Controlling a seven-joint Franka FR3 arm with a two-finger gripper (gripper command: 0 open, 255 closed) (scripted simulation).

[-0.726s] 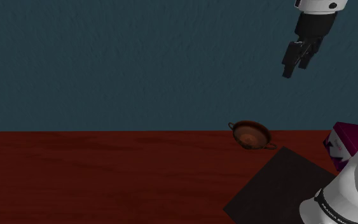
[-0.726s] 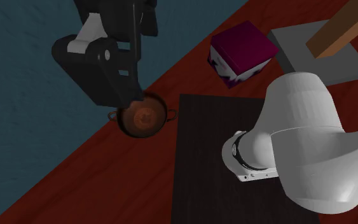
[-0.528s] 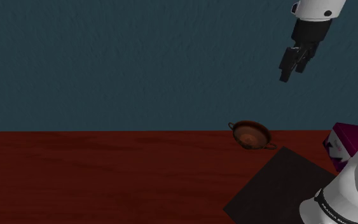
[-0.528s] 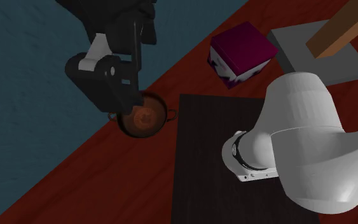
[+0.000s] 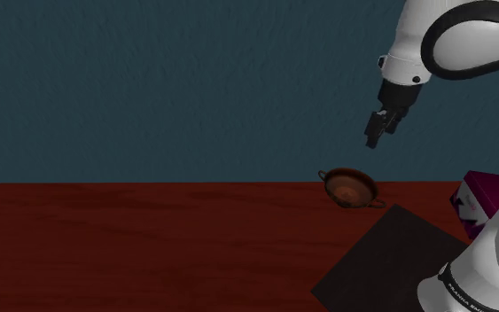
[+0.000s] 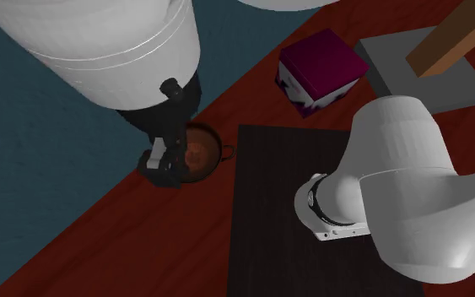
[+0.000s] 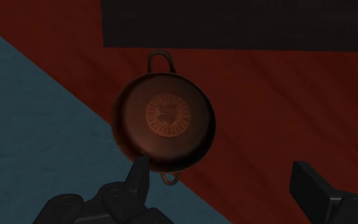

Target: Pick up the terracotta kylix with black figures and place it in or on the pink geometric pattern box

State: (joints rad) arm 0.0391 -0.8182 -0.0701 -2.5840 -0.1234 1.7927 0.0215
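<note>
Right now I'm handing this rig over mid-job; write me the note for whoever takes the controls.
Gripper: open and empty, hovers above the kylix, not touching it.
Kylix: upright on the red-brown surface, near that surface's edge, beside the dark stand.
Box: the magenta box sits on the same surface near the stand's corner, apart from the kylix.
Done: nothing grasped yet.
Left: lower, close on the kylix, lift, carry it to the box, set it in or on it.

Kylix (image 5: 351,188) sits in the open, box (image 5: 485,193) well apart.
</note>
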